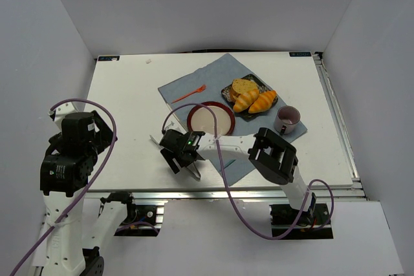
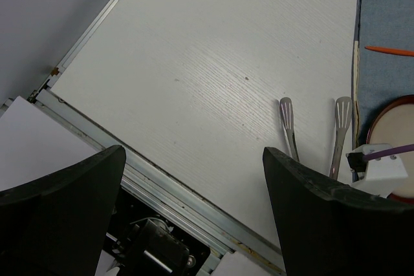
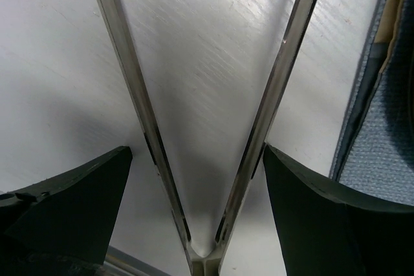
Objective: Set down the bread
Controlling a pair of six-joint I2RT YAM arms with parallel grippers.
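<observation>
Tongs [image 3: 141, 108] sit between the right gripper's [image 3: 197, 153] wide-apart jaws.

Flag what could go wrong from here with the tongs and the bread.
1. Right gripper is open astride the tongs near their hinge; jaws closing there may let the tongs twist or slip.
2. The paler croissant touches the orange croissant and the bun in the black tray; wide tong tips might catch the wrong one.
3. The mug stands close beside the tray; a swing could knock it.
</observation>
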